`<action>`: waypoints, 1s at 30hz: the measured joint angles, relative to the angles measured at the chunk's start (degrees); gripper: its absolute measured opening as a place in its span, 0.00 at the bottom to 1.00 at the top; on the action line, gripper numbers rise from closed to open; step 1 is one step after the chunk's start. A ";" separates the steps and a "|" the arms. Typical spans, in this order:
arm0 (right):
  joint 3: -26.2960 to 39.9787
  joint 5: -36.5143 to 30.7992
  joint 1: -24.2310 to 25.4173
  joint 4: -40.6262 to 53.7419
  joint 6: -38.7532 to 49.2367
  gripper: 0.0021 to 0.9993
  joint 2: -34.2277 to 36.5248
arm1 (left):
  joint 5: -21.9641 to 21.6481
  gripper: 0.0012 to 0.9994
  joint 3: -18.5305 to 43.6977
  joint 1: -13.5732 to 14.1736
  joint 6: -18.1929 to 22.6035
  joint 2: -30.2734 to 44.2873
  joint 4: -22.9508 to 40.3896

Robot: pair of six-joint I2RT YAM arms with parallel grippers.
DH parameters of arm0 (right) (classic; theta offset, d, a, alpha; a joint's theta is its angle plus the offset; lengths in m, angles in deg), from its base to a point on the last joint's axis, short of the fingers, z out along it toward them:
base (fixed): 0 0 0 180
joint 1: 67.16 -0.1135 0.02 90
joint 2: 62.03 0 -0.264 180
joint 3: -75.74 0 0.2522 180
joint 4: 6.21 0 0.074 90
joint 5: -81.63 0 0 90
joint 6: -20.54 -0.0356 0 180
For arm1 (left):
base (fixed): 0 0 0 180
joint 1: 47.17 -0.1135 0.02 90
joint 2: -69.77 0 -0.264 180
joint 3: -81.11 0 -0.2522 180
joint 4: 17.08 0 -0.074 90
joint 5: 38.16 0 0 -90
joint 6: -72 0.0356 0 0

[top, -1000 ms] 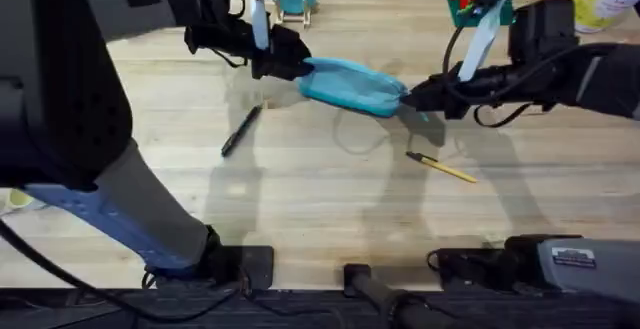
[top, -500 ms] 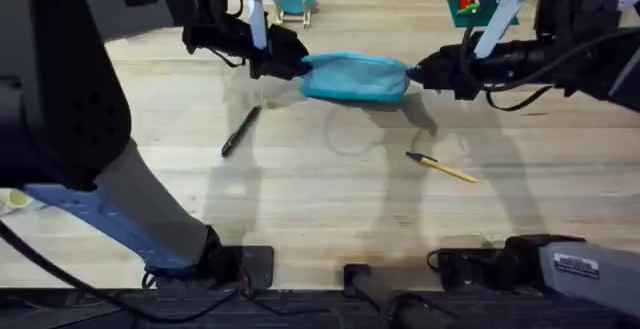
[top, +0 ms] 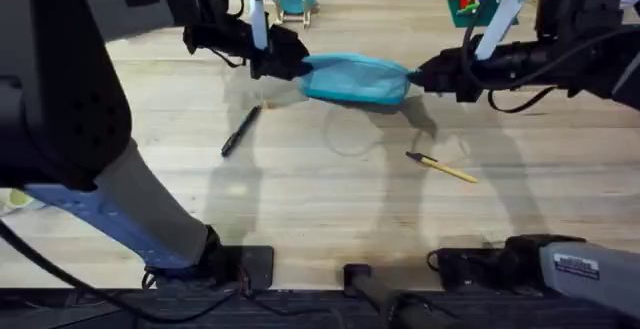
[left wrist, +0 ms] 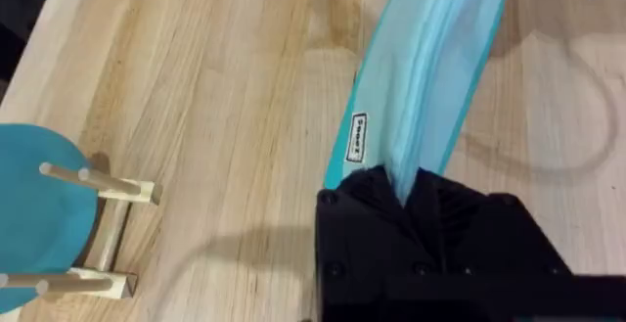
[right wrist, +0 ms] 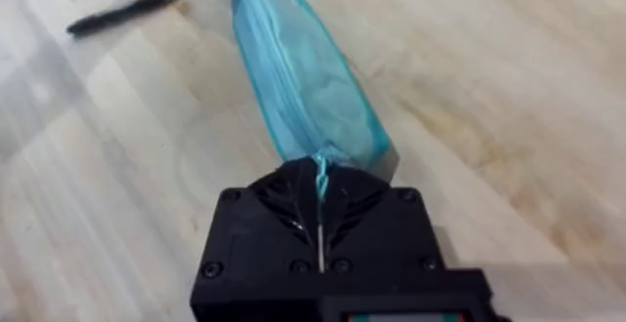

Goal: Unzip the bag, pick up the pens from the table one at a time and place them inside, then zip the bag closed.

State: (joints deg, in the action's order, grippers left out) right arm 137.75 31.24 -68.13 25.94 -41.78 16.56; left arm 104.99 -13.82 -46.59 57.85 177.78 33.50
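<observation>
bag (left wrist: 430, 77) label (left wrist: 358, 137) writing unreadable

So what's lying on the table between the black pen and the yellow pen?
Nothing: in the overhead view the table between the black pen and the yellow pen is bare wood with shadows. The bag hangs farther back.

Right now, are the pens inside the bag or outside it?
Outside. The black pen and the yellow pen both lie on the table, apart from the bag.

bag (top: 355, 77) is light teal, one pen (top: 240, 131) black, other pen (top: 442, 167) yellow with maybe a black tip, table (top: 330, 209) pale wood grain
</observation>
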 joint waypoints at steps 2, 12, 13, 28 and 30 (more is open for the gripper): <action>0.02 0.00 0.00 2.10 1.00 0.03 0.00 | 0.00 0.04 0.00 0.15 0.00 -0.02 0.00; 0.42 -5.57 -4.55 3.54 9.41 0.03 0.00 | -0.07 0.04 0.00 0.29 0.02 -0.02 0.00; 0.42 -6.71 -5.53 3.57 10.12 0.03 0.00 | -0.09 0.04 0.00 0.29 0.02 -0.02 0.00; 5.71 -17.83 -13.89 3.95 15.08 0.03 0.00 | -0.94 0.04 0.02 -0.63 0.03 -0.01 -0.42; 6.08 -18.26 -13.91 3.83 15.41 0.03 0.00 | -0.94 0.04 0.02 -0.68 0.04 0.00 -0.40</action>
State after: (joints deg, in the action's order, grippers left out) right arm 143.83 12.98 -82.04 29.77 -26.37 16.56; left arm 104.05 -13.80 -47.27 57.89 177.78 33.10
